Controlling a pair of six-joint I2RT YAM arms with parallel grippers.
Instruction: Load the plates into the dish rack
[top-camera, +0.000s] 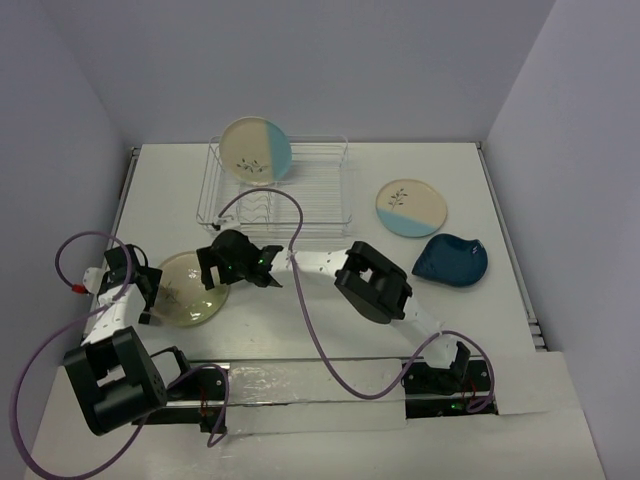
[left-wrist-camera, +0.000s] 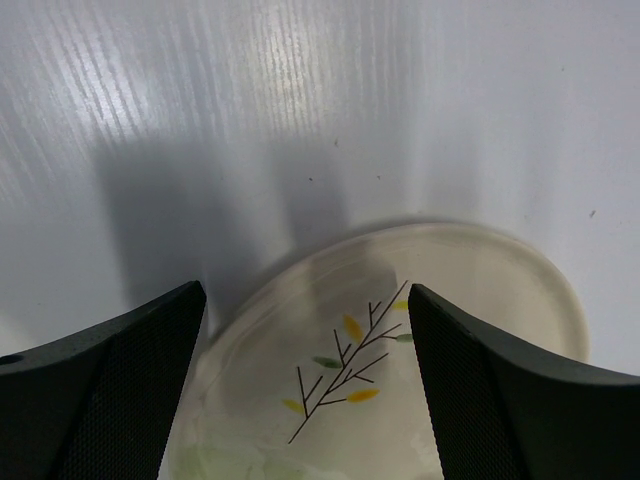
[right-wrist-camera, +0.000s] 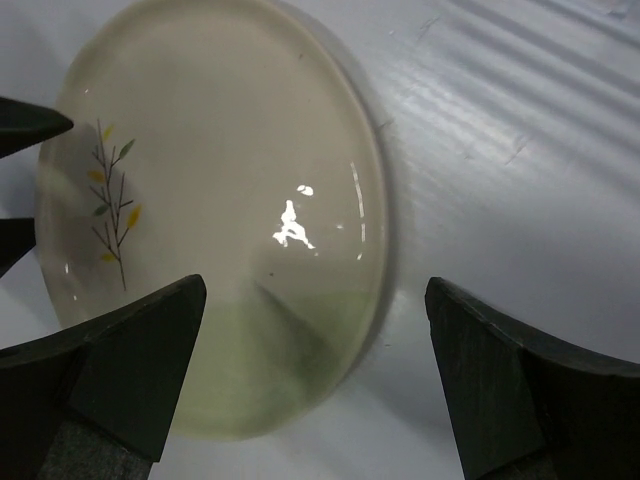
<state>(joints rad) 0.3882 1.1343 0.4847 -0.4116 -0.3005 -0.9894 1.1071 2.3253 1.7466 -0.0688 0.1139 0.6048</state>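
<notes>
1. The left gripper (left-wrist-camera: 305, 300) stands spread wide with nothing clamped between its black fingers. Its wrist view shows the rim of the round cream and pale green plate (left-wrist-camera: 400, 330) lying below the gap, flat on the white table (left-wrist-camera: 300, 100).
2. The right gripper (right-wrist-camera: 315, 290) is also spread wide and empty, hanging over the same plate's green edge.
3. The wrist views show the plate's sprig of thin dark lines with yellow and green leaves. The right wrist view shows the green part most plainly.
4. The top view shows both grippers flanking this plate, the left at its left edge and the right at its right edge, on the near-left part of the table.
5. Beyond them stands the rectangular silver wire dish rack (top-camera: 318, 195). A round cream and light-blue plate (top-camera: 255, 150) stands upright at its far-left end.
6. Right of the rack, a second cream and light-blue plate (top-camera: 411, 207) lies flat, with a dark blue plate (top-camera: 452, 260) near it.
</notes>
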